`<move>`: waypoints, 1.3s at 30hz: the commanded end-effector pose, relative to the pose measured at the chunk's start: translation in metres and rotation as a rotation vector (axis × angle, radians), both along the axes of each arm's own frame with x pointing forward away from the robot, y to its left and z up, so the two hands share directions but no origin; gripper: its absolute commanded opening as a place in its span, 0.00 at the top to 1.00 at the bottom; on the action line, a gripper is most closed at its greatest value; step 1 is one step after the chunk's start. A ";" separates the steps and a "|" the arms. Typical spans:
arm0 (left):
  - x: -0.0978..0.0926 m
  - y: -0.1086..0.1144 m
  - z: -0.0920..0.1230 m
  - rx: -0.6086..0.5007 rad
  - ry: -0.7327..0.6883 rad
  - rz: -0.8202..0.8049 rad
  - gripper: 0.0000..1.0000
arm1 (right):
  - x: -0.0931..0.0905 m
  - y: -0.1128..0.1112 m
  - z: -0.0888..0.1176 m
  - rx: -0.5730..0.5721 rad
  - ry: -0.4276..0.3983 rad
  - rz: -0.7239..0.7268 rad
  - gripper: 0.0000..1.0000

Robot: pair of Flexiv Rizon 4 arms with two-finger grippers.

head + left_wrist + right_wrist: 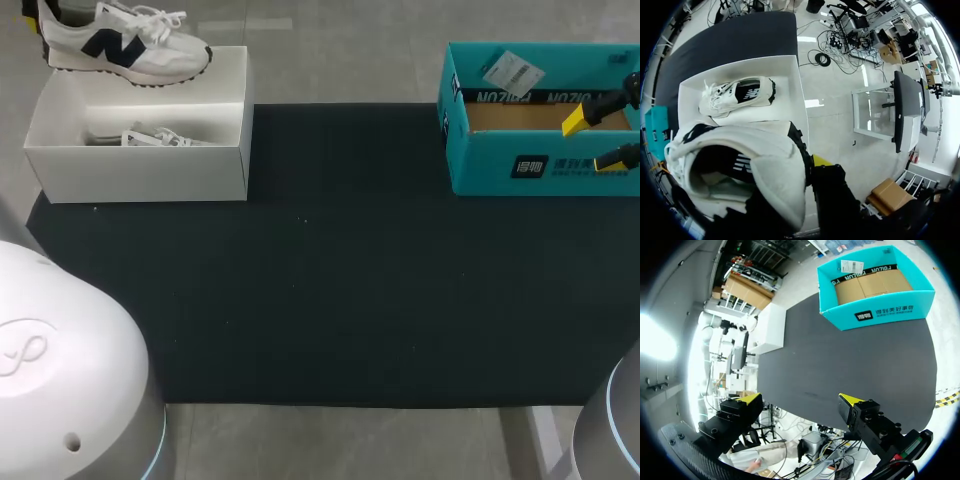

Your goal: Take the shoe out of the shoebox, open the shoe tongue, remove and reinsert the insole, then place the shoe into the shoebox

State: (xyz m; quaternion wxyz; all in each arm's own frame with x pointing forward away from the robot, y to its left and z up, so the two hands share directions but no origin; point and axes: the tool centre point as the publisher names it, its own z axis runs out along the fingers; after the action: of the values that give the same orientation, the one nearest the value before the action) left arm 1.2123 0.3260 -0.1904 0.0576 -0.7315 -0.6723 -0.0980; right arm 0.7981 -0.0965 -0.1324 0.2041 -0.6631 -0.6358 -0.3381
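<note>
Work surface: a black rectangular tabletop. An open white cardboard shoebox point(140, 170) stands at the far left corner of the tabletop. An open teal cardboard box with a brown floor point(500, 165) stands at the far right corner, well apart from the shoebox, with bare tabletop between them. A white printed tag point(512, 72) lies against the far inner wall of the teal box. Task item: a white low sneaker with a dark side emblem point(125, 45) is held upright, sole down, above the far wall of the shoebox. Its toe points toward the teal box and its heel is at the left gripper point(42, 25). In the left wrist view this sneaker point(750, 170) fills the area directly ahead of the gripper with its opening facing the camera, and the shoebox point(790, 100) lies beneath it. One yellow fingertip point(820, 161) shows against the heel; the other is hidden behind the shoe, so the left gripper appears to be clamped on the heel. A second white sneaker of the same pattern point(160, 137) lies on the shoebox floor, close to the near wall. The right gripper point(591, 140) hovers over the right end of the teal box. Its fingers are spread wide and hold nothing. In the right wrist view the two yellow tips stand far apart, with the tabletop point(850, 360) between them and the tabletop and teal box ahead of them.
</note>
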 end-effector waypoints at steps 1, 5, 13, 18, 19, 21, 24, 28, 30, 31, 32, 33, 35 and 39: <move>-0.003 -0.005 -0.005 -0.040 -0.073 0.044 1.00 | 0.000 0.000 0.000 -0.002 0.001 -0.001 0.00; 0.010 -0.008 -0.010 -0.125 -0.107 0.158 1.00 | 0.000 0.000 0.000 -0.002 0.001 -0.001 0.00; 0.004 -0.007 -0.030 -0.154 -0.083 0.131 1.00 | 0.000 0.000 0.000 -0.002 0.001 -0.001 0.00; -0.006 -0.004 -0.041 -0.152 -0.037 0.092 1.00 | 0.000 0.000 0.000 -0.002 0.001 -0.001 0.00; -0.007 -0.004 -0.043 -0.151 -0.040 0.094 1.00 | 0.000 0.000 0.000 -0.002 0.001 -0.001 0.00; -0.007 -0.002 -0.052 -0.146 -0.045 0.081 1.00 | 0.000 0.000 0.000 -0.002 0.001 -0.001 0.00; -0.003 -0.001 -0.066 -0.148 -0.048 0.081 1.00 | 0.000 0.000 0.000 -0.002 0.001 -0.001 0.00; 0.003 -0.002 -0.083 -0.153 -0.067 0.062 1.00 | 0.000 0.000 0.000 -0.002 0.001 -0.001 0.00; 0.007 -0.002 -0.090 -0.158 -0.077 0.052 1.00 | 0.000 0.000 0.000 -0.002 0.001 -0.001 0.00; 0.009 -0.002 -0.094 -0.156 -0.073 0.055 1.00 | 0.000 0.000 0.000 -0.002 0.001 -0.001 0.00; 0.011 -0.002 -0.099 -0.152 -0.078 0.051 1.00 | 0.000 0.000 0.000 -0.002 0.001 -0.001 0.00; 0.012 -0.002 -0.103 -0.151 -0.083 0.046 1.00 | 0.000 0.000 0.000 -0.002 0.001 -0.001 0.00; 0.014 -0.001 -0.112 -0.154 -0.097 0.039 1.00 | 0.000 0.000 0.000 -0.002 0.001 -0.001 0.00; 0.019 0.000 -0.130 -0.175 -0.090 0.047 1.00 | 0.000 0.000 0.000 -0.002 0.001 -0.001 0.00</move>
State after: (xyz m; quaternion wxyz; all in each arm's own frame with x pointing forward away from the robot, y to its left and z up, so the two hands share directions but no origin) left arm 1.2223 0.3220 -0.3053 -0.0306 -0.7111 -0.6987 -0.0720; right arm 0.7981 -0.0965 -0.1324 0.2041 -0.6631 -0.6358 -0.3381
